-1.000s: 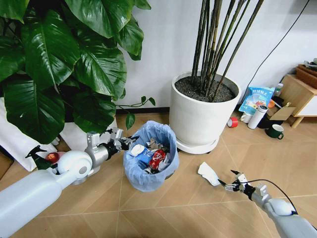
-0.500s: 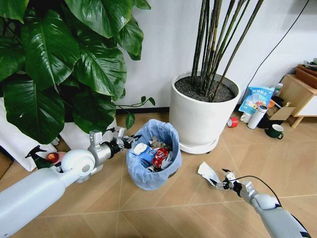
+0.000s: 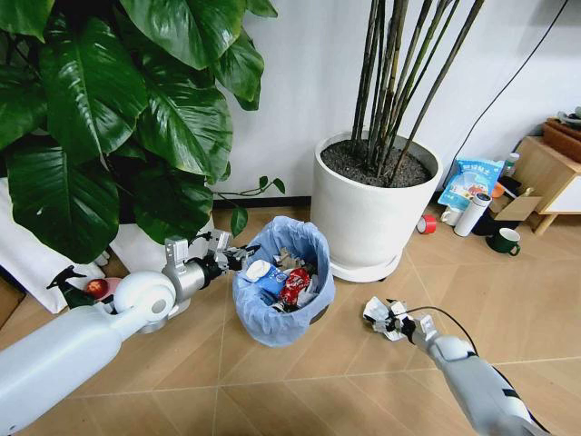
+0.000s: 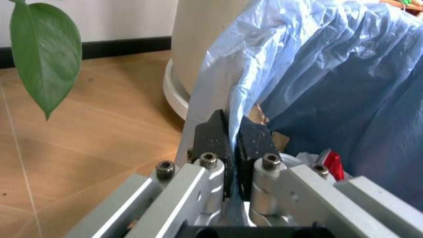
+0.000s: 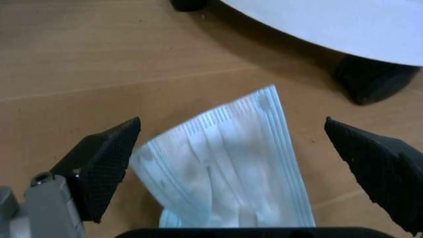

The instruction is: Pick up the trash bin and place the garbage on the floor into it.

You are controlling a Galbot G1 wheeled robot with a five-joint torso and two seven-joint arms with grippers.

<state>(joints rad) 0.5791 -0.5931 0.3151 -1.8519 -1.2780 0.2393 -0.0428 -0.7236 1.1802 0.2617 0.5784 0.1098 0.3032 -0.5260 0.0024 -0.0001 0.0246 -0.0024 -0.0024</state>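
The trash bin [image 3: 277,318], lined with a crinkly light blue bag, sits on the wooden floor with several litter pieces inside. My left gripper [image 3: 238,258] is shut on the bag's rim at the bin's left side; the left wrist view shows the black fingers [image 4: 215,139] pinching the blue plastic [image 4: 317,69]. A piece of garbage, a pale pleated face mask [image 3: 375,312], lies on the floor right of the bin. My right gripper [image 3: 392,322] is at the mask, open, with its black fingers [image 5: 106,163] on either side of the mask [image 5: 225,168].
A large white plant pot [image 3: 368,213] stands just behind the mask and bin. A big-leafed plant [image 3: 109,118] overhangs the left. A black-topped spray bottle [image 3: 91,289] lies far left. A white tumbler [image 3: 472,213], a green mug [image 3: 504,241] and a wooden cabinet [image 3: 549,168] are at right.
My right gripper has moved left along the floor to the mask, and its fingers now straddle it. The left gripper has nudged the bin slightly to the right.
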